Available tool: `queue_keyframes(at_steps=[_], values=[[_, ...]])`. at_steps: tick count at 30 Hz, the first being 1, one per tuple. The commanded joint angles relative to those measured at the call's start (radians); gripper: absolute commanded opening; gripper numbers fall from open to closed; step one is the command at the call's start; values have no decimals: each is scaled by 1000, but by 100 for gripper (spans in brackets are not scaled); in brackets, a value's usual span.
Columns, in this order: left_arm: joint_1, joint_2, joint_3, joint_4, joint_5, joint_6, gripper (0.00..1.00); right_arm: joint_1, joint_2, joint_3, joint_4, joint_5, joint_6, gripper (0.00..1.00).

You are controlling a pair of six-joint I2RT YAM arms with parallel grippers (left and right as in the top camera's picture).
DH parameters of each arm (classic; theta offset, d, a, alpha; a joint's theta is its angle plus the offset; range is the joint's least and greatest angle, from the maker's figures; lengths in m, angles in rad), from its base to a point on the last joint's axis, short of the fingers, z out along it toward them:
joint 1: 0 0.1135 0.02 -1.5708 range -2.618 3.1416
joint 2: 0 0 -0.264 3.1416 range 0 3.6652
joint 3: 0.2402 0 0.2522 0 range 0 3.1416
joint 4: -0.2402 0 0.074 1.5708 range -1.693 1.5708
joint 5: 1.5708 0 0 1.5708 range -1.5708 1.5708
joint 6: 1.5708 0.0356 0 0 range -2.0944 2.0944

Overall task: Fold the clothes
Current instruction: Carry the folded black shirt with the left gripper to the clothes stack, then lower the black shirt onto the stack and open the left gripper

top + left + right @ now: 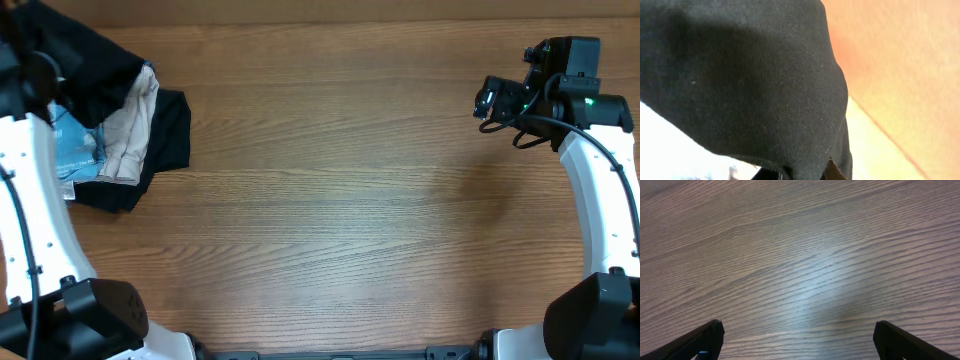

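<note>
Black T-shirt held up over beige garment, left fingers pinching it, right fingers spread, empty

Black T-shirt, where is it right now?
In the overhead view the black T-shirt is hanging from the left gripper over the far left corner of the table, above the beige garment and the light blue garment.

The T-shirt is held up over the far left of the counter, toward the back. Two folded pieces are sitting side by side beneath it: one folded garment on the right and the other folded garment on the left, just beside the left arm. The T-shirt is hanging above them, hiding their back edges. The right end effector is hovering over the counter at the far right, toward the back, well apart from the clothes.
</note>
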Motion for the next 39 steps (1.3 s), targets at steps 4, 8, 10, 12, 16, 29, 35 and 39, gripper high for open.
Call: queue_keyframes(at_steps=[4,8,10,12,16,29,35,39], values=[[103,3,26,34,67,-64,4,-2,-1,13,2,-2,5,100],[130,35,26,43,65,-84,4,-2,-1,13,2,-2,5,100],[134,76,26,43,65,-112,4,-2,-1,13,2,-2,5,100],[135,120,26,43,66,-141,4,-2,-1,13,2,-2,5,100],[140,156,26,33,64,-143,4,-2,-1,13,2,-2,5,100],[159,159,26,-192,-92,-169,34,-2,-1,13,2,-2,5,100],[162,127,38,-267,70,-50,100,-2,-1,13,2,-2,5,100],[190,51,86,-273,227,26,77,-2,-1,13,2,-2,5,100]])
